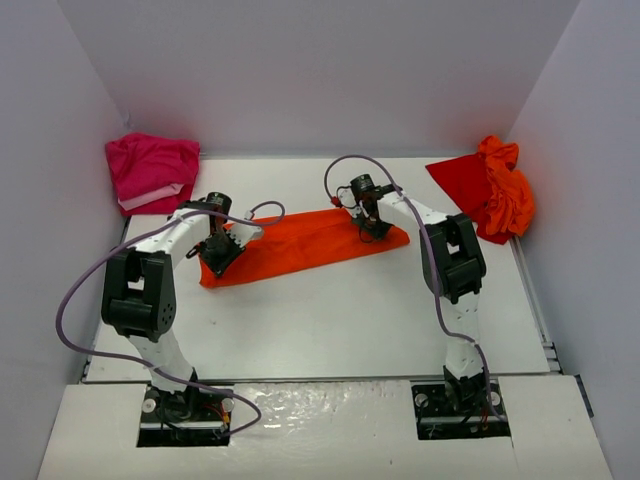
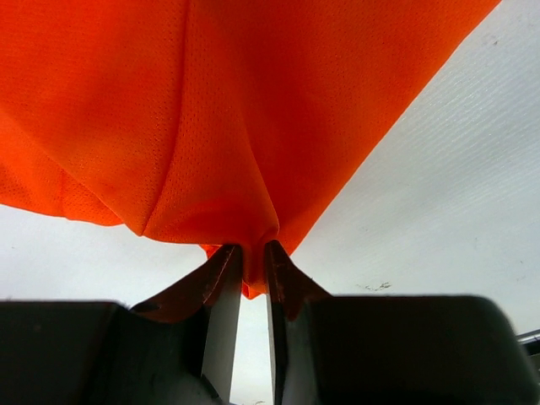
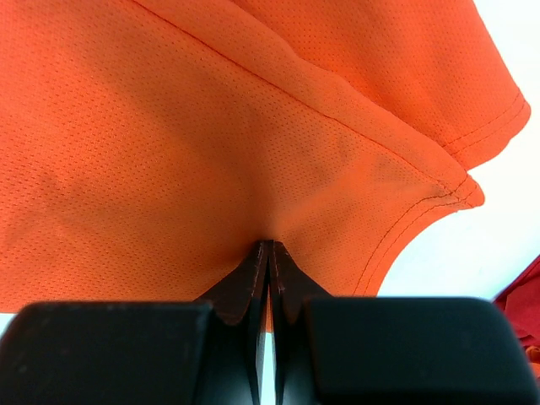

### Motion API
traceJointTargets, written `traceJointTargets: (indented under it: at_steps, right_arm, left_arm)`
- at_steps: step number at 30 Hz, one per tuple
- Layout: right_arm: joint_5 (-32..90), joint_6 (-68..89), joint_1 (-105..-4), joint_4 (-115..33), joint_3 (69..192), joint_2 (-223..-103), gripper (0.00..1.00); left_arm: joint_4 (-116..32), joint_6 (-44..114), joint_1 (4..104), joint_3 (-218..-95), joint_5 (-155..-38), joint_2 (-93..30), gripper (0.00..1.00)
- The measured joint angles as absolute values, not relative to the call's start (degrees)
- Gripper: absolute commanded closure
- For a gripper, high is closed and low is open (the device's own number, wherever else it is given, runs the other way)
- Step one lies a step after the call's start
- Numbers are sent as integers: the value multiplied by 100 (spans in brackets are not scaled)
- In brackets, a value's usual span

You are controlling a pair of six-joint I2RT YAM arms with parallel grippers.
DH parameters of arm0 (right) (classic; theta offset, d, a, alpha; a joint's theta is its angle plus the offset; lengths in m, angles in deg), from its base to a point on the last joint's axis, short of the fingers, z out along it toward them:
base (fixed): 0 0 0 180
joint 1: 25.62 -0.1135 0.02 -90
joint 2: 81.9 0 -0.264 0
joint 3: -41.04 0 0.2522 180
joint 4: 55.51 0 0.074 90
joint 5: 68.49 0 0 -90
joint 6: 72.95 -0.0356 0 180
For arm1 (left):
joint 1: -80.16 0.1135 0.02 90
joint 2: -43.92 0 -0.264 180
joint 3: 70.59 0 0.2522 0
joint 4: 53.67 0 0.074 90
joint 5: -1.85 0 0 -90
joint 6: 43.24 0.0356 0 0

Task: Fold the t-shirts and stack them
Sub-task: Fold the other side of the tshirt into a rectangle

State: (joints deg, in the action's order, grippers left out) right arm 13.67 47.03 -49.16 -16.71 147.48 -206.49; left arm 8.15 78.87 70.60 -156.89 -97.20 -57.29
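A bright orange t-shirt (image 1: 300, 243) lies folded into a long band across the middle of the table. My left gripper (image 1: 222, 255) is at the band's left end, shut on a bunch of the orange cloth (image 2: 219, 126) pinched between its tips (image 2: 254, 253). My right gripper (image 1: 375, 227) is at the band's right end, shut on a thin fold of the same shirt (image 3: 211, 143), its tips (image 3: 270, 246) pressed together. A magenta pink t-shirt (image 1: 150, 170) sits in the back left corner. Red and orange t-shirts (image 1: 490, 185) lie heaped at the back right.
White walls (image 1: 320, 60) close in the table on the left, back and right. Purple cables (image 1: 80, 290) loop from both arms. A bit of red cloth (image 3: 523, 312) shows at the right edge of the right wrist view.
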Motion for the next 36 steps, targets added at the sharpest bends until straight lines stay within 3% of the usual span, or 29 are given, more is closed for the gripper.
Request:
traceJointTargets:
  at_steps: [16,29,36]
  right_arm:
    - [1068,4740,-4948,-1797,14685,-20690,100]
    - [920,4800,-4972,-1819,14683,-20706,100]
    - [883,4830,-4972,-1817,14683,-20706,100]
  left_arm:
    - [1488,8359,7450,-15928,-9601,-5487,85]
    - [1526,8471,7749,-16665,-9645,-6574,86]
    - [1430,8451,7751,-16675,-9824,-6329,86]
